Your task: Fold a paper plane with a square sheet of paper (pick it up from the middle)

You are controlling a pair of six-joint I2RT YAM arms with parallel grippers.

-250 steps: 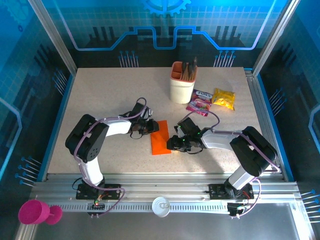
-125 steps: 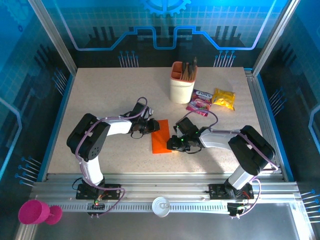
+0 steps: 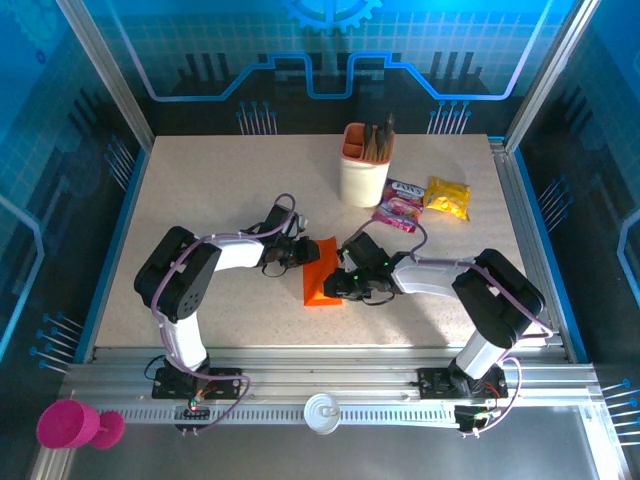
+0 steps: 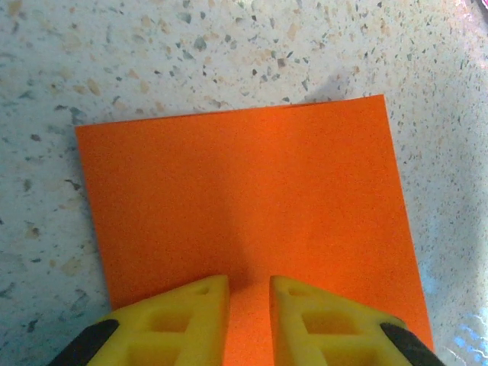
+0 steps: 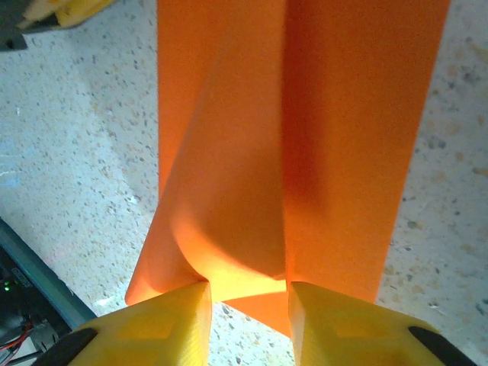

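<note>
The square sheet of paper (image 3: 318, 283) is bright orange and lies mid-table between the two arms. My left gripper (image 3: 303, 254) rests on its left edge. In the left wrist view the paper (image 4: 244, 198) lies flat under the yellow fingertips (image 4: 200, 305), whose jaws stand a narrow gap apart with nothing between them. My right gripper (image 3: 338, 284) is at the sheet's right edge. In the right wrist view the paper (image 5: 229, 137) bulges up in a curved flap, and the gripper's fingers stand apart at that raised edge.
A beige-and-orange pen cup (image 3: 364, 165) stands behind the paper. A pink snack packet (image 3: 398, 207) and a yellow one (image 3: 447, 196) lie to its right. A pink cup (image 3: 68, 424) sits off the table at the near left.
My right gripper has slid left onto the paper and closed in, pushing the sheet's right edge up into a flap. The left gripper has stayed in place.
</note>
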